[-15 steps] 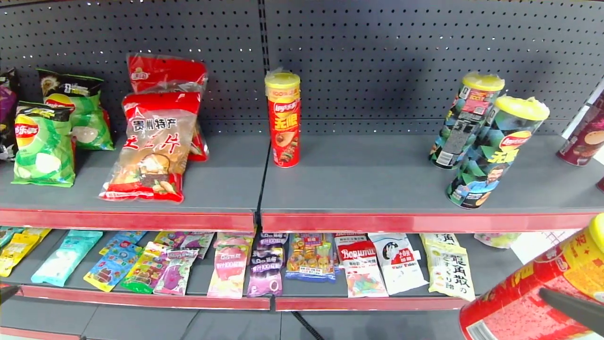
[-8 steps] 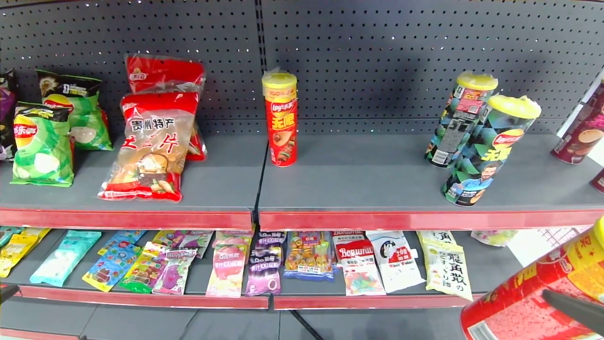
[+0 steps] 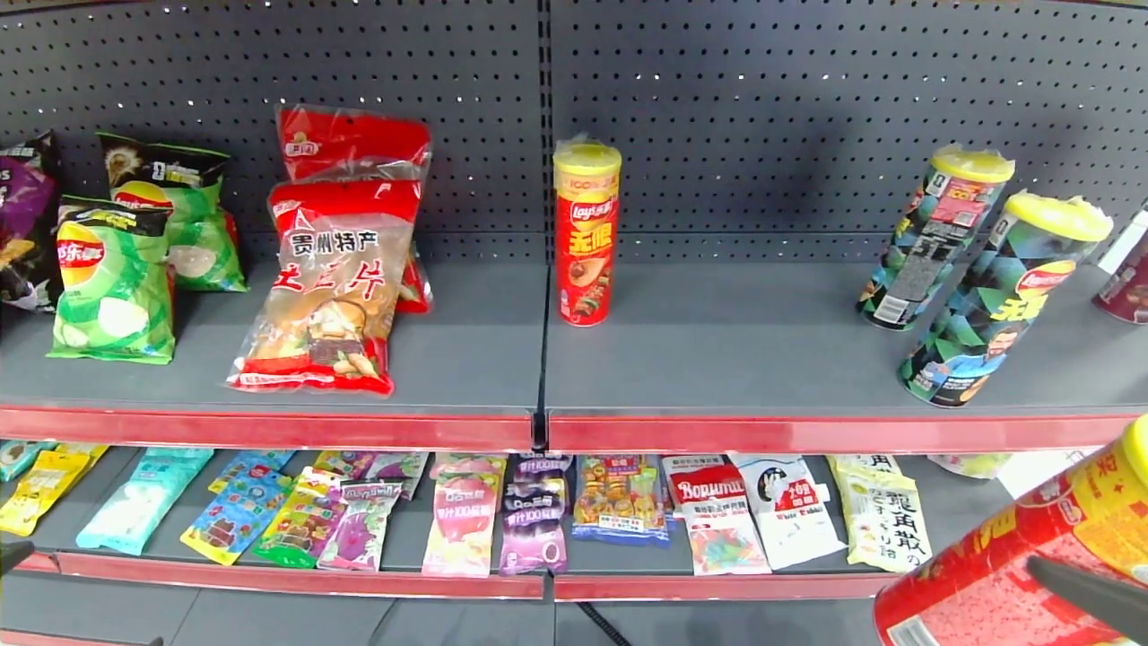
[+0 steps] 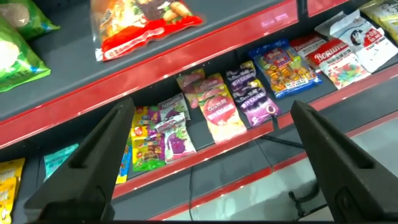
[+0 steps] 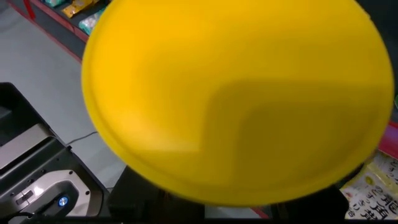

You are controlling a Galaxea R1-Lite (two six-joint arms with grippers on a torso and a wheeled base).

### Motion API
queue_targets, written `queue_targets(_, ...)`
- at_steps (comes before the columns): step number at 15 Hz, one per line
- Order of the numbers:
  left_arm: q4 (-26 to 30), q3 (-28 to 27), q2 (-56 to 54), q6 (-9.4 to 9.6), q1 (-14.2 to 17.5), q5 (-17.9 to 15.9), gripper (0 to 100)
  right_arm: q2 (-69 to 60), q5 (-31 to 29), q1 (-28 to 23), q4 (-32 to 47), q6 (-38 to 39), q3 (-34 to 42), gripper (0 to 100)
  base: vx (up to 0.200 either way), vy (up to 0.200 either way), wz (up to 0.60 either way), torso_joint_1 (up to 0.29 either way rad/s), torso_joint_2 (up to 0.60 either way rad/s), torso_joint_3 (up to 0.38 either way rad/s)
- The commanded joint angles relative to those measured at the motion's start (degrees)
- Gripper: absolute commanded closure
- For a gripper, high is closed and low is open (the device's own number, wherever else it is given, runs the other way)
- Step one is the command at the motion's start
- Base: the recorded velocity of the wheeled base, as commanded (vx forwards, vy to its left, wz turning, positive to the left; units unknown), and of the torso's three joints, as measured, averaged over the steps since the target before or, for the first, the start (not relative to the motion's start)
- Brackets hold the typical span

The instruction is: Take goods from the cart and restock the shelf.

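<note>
The red can (image 3: 1004, 574) with the yellow lid (image 5: 236, 93) was held in the air at the lower right of the head view. It was tilted with its lid end up and to the right, in front of and below the red front edge of the upper shelf (image 3: 717, 359). The right gripper (image 3: 1072, 581) held it, and one dark finger (image 3: 1090, 594) lay across the can's side. In the right wrist view the lid sat very close to the camera.

A second red can (image 3: 586, 233), of the same kind, stood upright near the middle of the upper shelf, close to the pegboard back (image 3: 762, 90). Well to its right stood two patterned cans with yellow lids, the rear one (image 3: 933, 238) just behind and beside the front one (image 3: 1004, 301). A dark red can (image 3: 1126, 278) showed at the right edge.

To the left of the standing can, a large red snack bag (image 3: 332, 287) leaned against another red bag (image 3: 354, 144) behind it. Farther left were two green chip bags, one in front (image 3: 115, 278) and one behind (image 3: 175, 211), and a purple bag (image 3: 22, 224) at the edge.

On the lower shelf (image 3: 296, 579) a row of small candy packets (image 3: 466, 520) lay flat side by side.

The left gripper (image 4: 211, 106) hung low in front of the lower shelf with its fingers spread wide and nothing between them. The candy packets showed beyond the gap.
</note>
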Motion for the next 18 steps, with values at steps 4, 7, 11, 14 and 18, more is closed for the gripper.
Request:
queue_targets(4, -0.04, -0.08, 0.02, -0.01, 0.03, 0.03, 0, 0.11, -0.06, 0.05, -0.01, -0.04, 0.11, 100, 0.05, 0.0, 0.0, -0.001, 0.0, 0.001)
queue_targets(7, -0.04, -0.08, 0.02, -0.01, 0.03, 0.03, 0, 0.11, -0.06, -0.04, -0.01, -0.04, 0.11, 100, 0.2, 0.0, 0.0, -0.009, 0.0, 0.007)
queue_targets(11, -0.13, -0.17, -0.07, -0.01, 0.03, 0.03, 0, 0.11, 0.12, 0.05, -0.01, -0.04, 0.11, 100, 0.1, 0.0, 0.0, 0.006, 0.0, 0.002)
queue_targets(14, -0.22, -0.43, 1.16, 0.08, -0.06, -0.41, 0, 0.55, 0.47, 1.19, -0.01, -0.04, -0.24, 100, 0.0, 0.0, 0.0, 0.0, 0.0, 0.0)
queue_targets(18, -1.53, -7.55, 14.44, 1.48, -0.68, -4.98, 0, 2.57, 0.56, 3.04, -0.1, -0.04, -1.83, 100, 0.0, 0.0, 0.0, 0.0, 0.0, 0.0)
